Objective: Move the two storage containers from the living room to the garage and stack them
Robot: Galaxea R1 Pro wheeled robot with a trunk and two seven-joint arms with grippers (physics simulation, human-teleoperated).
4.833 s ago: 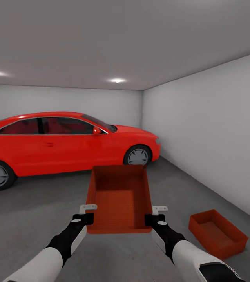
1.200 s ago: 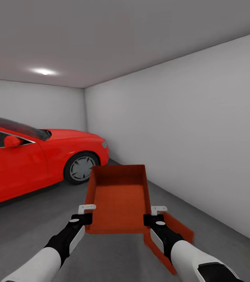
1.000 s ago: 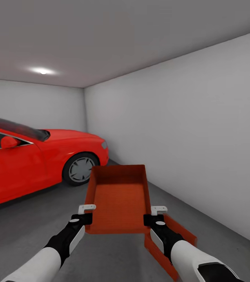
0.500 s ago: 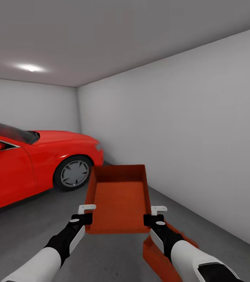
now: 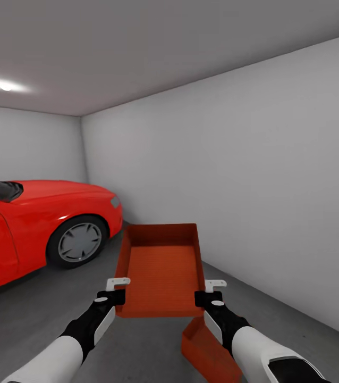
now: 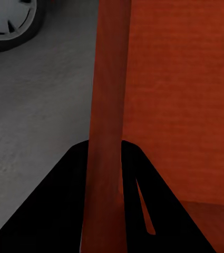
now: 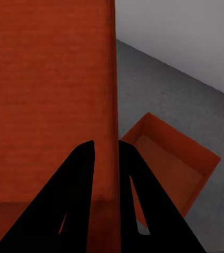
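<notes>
Fingers of both grippers (image 5: pixel 117 290) (image 5: pixel 208 291) pinch the carried bin's (image 5: pixel 161 271) side walls; next, centre it over the floor bin (image 7: pixel 167 158) and lower.

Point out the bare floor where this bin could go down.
Bare concrete lies between the car and the held bin, and along the right wall. It is crowded low right, where the second bin sits beside the right arm.

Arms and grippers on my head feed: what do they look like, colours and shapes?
Both forearms are smooth white shells narrowing into black wrists. The left gripper and right gripper each end in small white bracket-like tips. From the wrist cameras, the fingers look like plain black tapered wedges.
</notes>
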